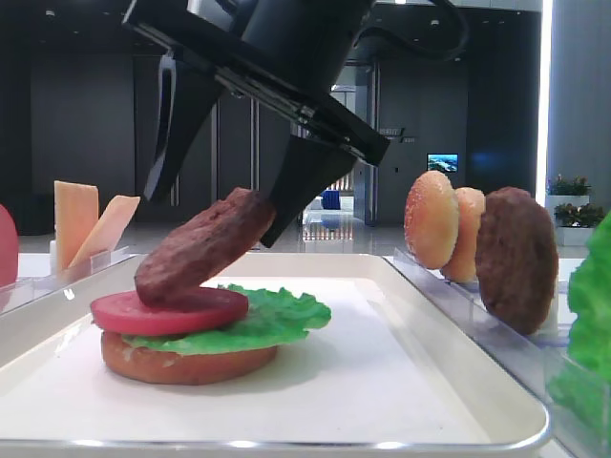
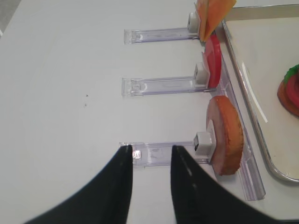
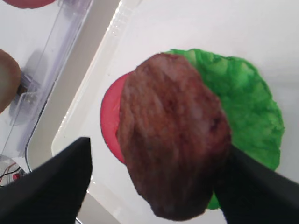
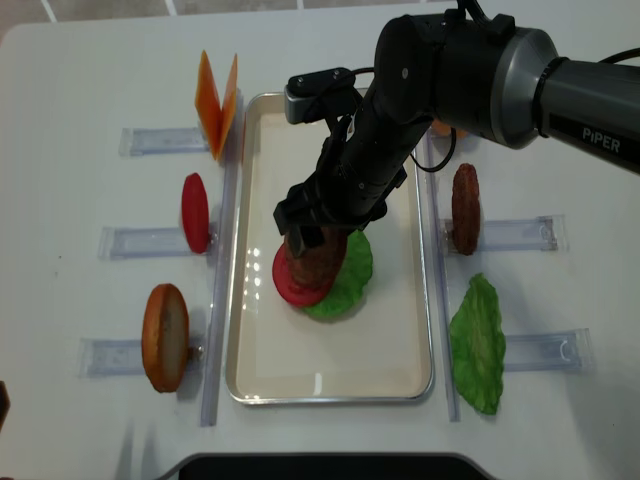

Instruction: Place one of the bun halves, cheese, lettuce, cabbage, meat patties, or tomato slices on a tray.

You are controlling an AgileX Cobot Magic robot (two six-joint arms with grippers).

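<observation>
On the white tray [image 1: 458,382] lies a stack: a bun half [image 1: 181,364], a green lettuce leaf [image 1: 277,320] and a tomato slice [image 1: 167,310]. A meat patty [image 1: 196,253] rests tilted on it, low end on the tomato, high end against one finger. My right gripper [image 1: 210,219] hangs over the stack and is open. In the right wrist view the patty [image 3: 175,140] touches the right finger [image 3: 252,186], and a gap separates it from the left finger. My left gripper [image 2: 150,148] is open and empty above the table.
Clear holders flank the tray. On the left stand cheese slices [image 4: 217,90], a tomato slice [image 4: 195,212] and a bun half [image 4: 165,337]. On the right stand a meat patty [image 4: 465,208] and lettuce [image 4: 478,345]; two bun halves [image 1: 431,219] stand further back.
</observation>
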